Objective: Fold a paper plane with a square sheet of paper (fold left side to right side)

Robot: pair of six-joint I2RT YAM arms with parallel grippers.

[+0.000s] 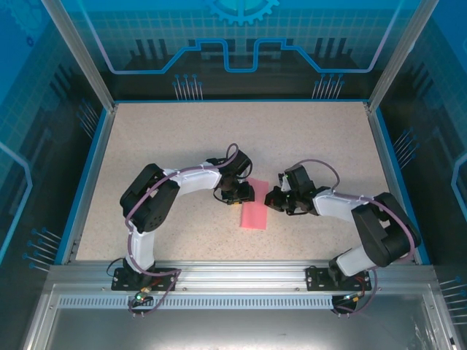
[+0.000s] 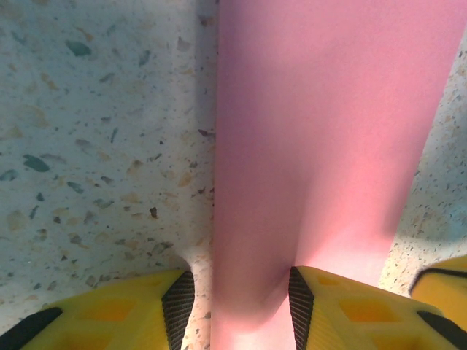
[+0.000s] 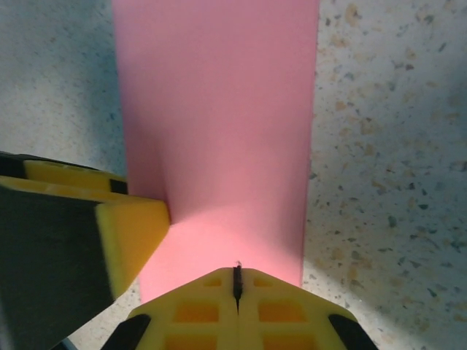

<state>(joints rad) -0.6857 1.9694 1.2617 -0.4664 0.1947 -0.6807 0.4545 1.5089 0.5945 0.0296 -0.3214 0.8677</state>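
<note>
The square sheet of paper (image 1: 254, 210) lies on the table as a narrow pink rectangle between the two grippers. My left gripper (image 1: 239, 192) is at the middle of its left edge and my right gripper (image 1: 274, 198) is at its far right edge. In the left wrist view the left gripper (image 2: 239, 292) is open and straddles the paper's (image 2: 321, 146) edge. One finger (image 2: 300, 302) rests on the sheet, the other on bare table. My right gripper (image 3: 236, 271) is shut, tips together over the pink paper (image 3: 219, 117), with nothing visibly between them.
The speckled tabletop (image 1: 175, 138) is bounded by a blue rim (image 1: 87, 175) and metal frame posts. A left gripper finger (image 3: 124, 233) shows close beside the right gripper. Both arms crowd the table's middle; open tabletop lies behind and to either side.
</note>
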